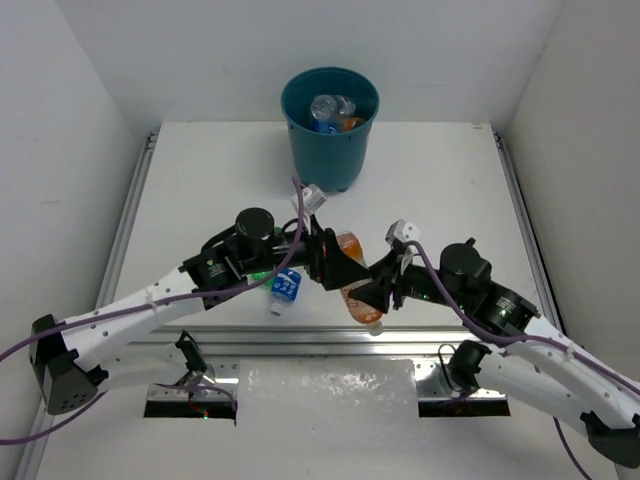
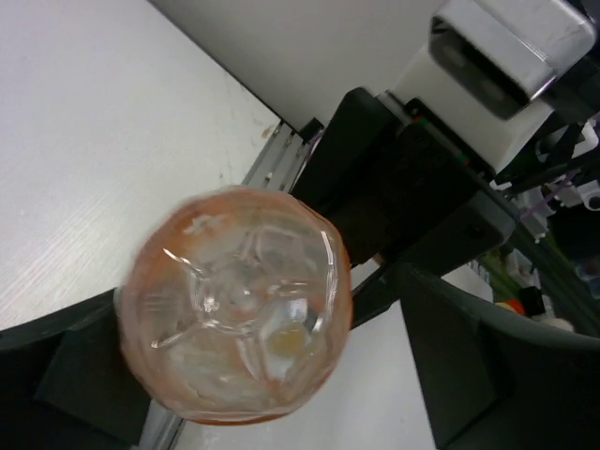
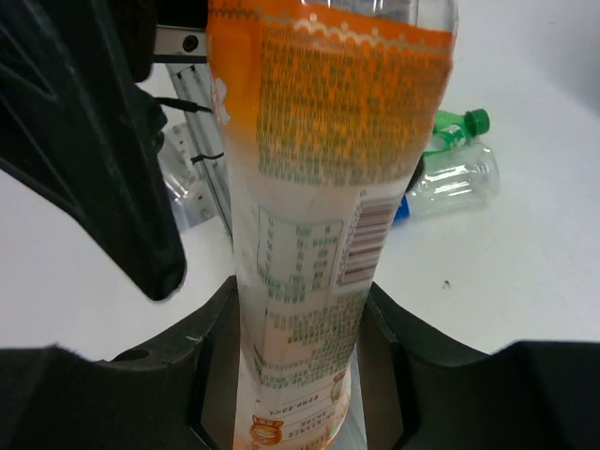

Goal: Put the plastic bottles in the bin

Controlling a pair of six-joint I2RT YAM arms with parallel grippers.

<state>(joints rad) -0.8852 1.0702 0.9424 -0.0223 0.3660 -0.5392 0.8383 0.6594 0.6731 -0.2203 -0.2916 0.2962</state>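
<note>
Centrally, near the near edge of the white table (image 1: 200, 180), the right gripper (image 1: 376, 290) is clamped on an orange-labelled plastic bottle (image 3: 319, 187). Its two black fingers (image 3: 211, 361) press the bottle's sides partway along the label. The left gripper (image 1: 335, 262) has its jaws spread wide. The clear, ridged base of the same bottle sits between them, and contact cannot be judged. The label is orange at one end and pale at the other, with a white wavy line, a barcode and blocks of fine print too small to read. A blue-labelled bottle (image 1: 286, 290) lies on the table just left of the grippers. In the right wrist view a green-capped bottle (image 3: 459, 125) lies beside a clear one (image 3: 455, 178). The teal bin (image 1: 330, 150) stands at the middle of the far edge, with several bottles inside.
</note>
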